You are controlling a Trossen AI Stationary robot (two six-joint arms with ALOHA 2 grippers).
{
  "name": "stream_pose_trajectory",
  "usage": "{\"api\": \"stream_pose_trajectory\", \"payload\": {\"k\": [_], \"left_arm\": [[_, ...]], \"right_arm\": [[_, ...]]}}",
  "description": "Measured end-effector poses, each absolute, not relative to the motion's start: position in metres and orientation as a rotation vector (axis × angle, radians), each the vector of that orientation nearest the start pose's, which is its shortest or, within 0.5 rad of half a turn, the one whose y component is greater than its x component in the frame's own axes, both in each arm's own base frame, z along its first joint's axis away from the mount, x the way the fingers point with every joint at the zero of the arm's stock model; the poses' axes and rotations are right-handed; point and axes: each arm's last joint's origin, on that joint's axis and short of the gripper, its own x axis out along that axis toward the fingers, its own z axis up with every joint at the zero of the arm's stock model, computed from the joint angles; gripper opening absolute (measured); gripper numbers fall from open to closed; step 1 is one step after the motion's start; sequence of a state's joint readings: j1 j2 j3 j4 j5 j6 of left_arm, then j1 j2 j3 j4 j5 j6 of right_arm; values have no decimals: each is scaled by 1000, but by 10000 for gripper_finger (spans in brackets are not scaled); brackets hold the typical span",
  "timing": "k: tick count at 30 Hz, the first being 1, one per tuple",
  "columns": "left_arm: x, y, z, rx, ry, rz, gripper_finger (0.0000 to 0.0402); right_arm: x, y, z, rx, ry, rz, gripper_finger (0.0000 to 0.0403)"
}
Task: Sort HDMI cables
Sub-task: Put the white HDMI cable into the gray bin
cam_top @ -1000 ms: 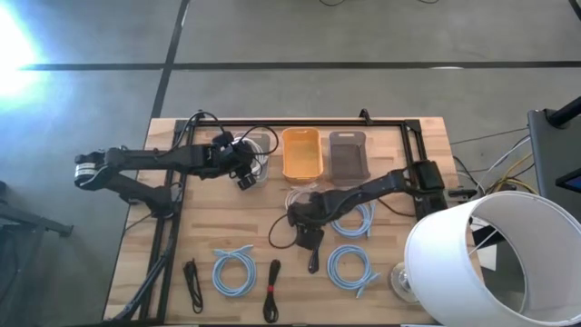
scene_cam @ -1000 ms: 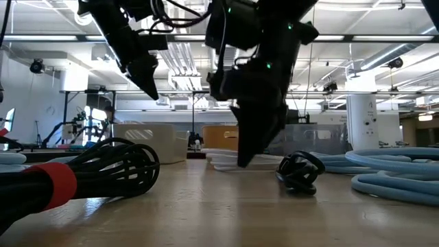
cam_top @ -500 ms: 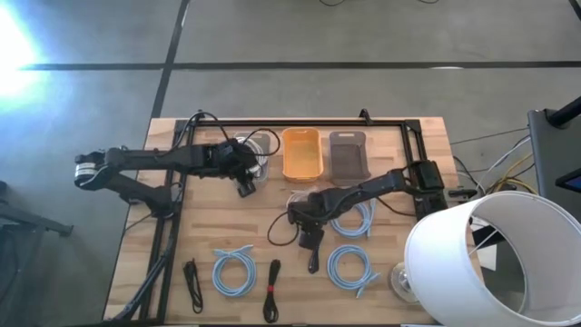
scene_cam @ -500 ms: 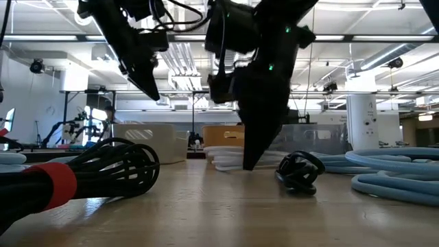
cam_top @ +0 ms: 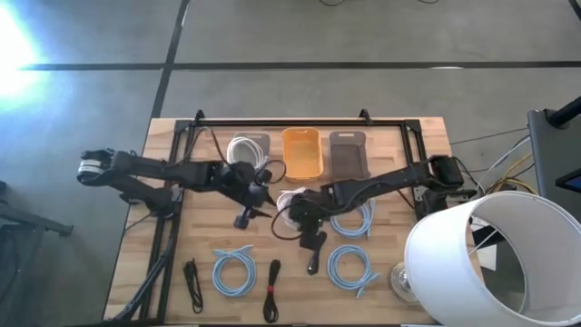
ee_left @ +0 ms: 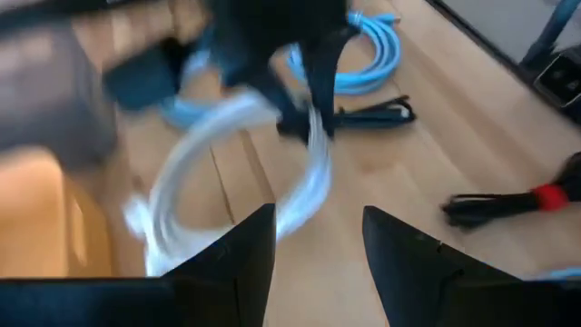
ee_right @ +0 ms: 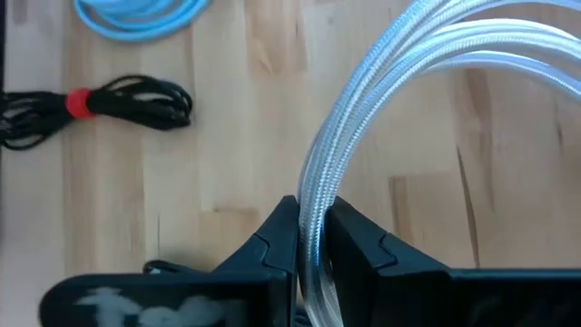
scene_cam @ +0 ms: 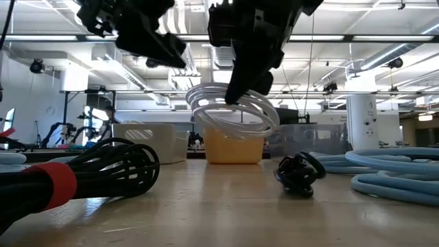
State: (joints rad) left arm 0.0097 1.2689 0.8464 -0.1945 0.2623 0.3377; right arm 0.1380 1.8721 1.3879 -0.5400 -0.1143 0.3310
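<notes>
My right gripper (cam_top: 302,211) is shut on a white round coil (scene_cam: 230,115) and holds it in the air over the table's middle. My left gripper (cam_top: 243,216) hovers open just to the left of it, with nothing between its fingers (ee_left: 252,245). A second white coil (cam_top: 245,148) lies in the clear tray. Three light-blue coils (cam_top: 234,271) (cam_top: 352,268) (cam_top: 356,218) lie flat on the wood. Of the black bundles, two (cam_top: 192,283) (cam_top: 271,289) lie near the front edge and one (cam_top: 313,251) just in front of my right gripper. My right gripper pinches several strands on one side of the white coil's loop (ee_right: 313,213) between its two fingers. The fingers come from above, pointing down, and lie across the strands. The coil hangs below them, tilted and lifted clear of the table.
An orange tray (cam_top: 302,153) and a grey tray (cam_top: 347,154) stand beside the clear tray (cam_top: 261,138) at the back. A black frame (cam_top: 290,121) runs round the work area. A big white lampshade (cam_top: 481,263) stands at the table's near right corner.
My right gripper has shut on the white coil and lifted it clear of the table. My left gripper has left the clear tray and come toward the near edge, toward my right gripper, still open.
</notes>
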Motion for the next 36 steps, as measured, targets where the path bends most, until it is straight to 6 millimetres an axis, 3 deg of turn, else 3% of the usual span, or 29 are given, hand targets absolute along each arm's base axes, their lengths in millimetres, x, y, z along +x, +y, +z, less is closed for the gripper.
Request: {"api": "stream_pose_trajectory", "payload": {"k": [6,17,25,30,36], "left_arm": [[276,-20,250,341,525,-377,170],[296,-22,213,393,666,-308,170],[297,-27,212,427,657,-324,166],[297,-27,212,446,654,-334,108],[296,-27,210,440,678,-344,19]], "right_arm": [[392,59,215,310,1022,107,38],[396,59,222,312,990,113,38],[397,58,223,311,986,113,38],[397,58,223,312,986,111,45],[396,57,220,299,993,104,85]]}}
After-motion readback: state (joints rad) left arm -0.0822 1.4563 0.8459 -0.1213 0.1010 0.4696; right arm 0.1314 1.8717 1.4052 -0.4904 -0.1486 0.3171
